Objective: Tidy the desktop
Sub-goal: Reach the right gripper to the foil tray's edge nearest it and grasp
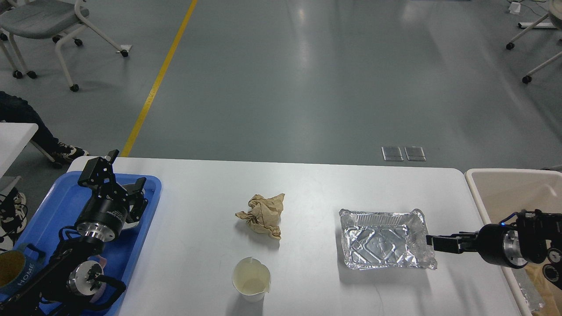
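Note:
The white desktop (307,188) holds a crumpled brown paper ball (262,215) in the middle, a white paper cup (251,284) near the front, and an empty foil tray (382,241) to the right. My left gripper (127,169) is open above the far end of the blue tray (57,206) at the left, holding nothing. My right gripper (432,242) reaches in from the right and its tips are at the foil tray's right rim. It is seen side-on, so I cannot tell its fingers apart or whether they touch the rim.
A beige bin (483,193) stands off the right end of the desktop, with foil and brown waste inside. The blue tray holds a pink thing under my left arm. A mug marked HOME (15,270) sits at its near left.

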Controlling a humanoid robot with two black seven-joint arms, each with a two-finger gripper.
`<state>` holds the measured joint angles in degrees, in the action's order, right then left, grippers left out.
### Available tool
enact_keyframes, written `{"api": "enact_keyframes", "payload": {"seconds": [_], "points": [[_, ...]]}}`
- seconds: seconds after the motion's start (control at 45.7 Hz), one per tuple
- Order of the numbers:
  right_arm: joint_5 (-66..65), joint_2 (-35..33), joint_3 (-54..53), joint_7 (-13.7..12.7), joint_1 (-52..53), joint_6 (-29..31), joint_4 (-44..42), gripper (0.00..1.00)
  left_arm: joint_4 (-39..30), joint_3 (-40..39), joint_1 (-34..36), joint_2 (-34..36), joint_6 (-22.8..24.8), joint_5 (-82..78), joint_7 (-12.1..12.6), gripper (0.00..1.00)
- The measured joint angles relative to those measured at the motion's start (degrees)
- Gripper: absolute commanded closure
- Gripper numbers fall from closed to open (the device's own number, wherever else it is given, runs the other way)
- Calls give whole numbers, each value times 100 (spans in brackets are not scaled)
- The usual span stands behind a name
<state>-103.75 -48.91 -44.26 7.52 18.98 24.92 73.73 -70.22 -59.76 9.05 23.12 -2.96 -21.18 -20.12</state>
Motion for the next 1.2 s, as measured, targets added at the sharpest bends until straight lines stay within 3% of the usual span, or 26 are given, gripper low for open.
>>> {"api": "enact_keyframes", "payload": {"seconds": [0.591, 0.7, 1.05, 1.138, 1.204], "points": [[-12, 983, 21, -3, 215, -109, -1171, 0, 0, 41, -15, -11, 5, 0, 0, 4], [-12, 1100, 24, 3, 276, -133, -1301, 4, 0, 43, -21, -10, 6, 0, 0, 4], [-40, 1304, 409, 30, 389, -255, -1491, 28, 0, 44, -100, 0, 9, 0, -3, 4], [-42, 1389, 576, 32, 462, -370, -1685, 43, 0, 44, -119, 7, 14, 0, -14, 4], [-42, 1432, 685, 32, 520, -452, -1802, 65, 0, 44, -128, 8, 14, 0, -16, 4]]}}
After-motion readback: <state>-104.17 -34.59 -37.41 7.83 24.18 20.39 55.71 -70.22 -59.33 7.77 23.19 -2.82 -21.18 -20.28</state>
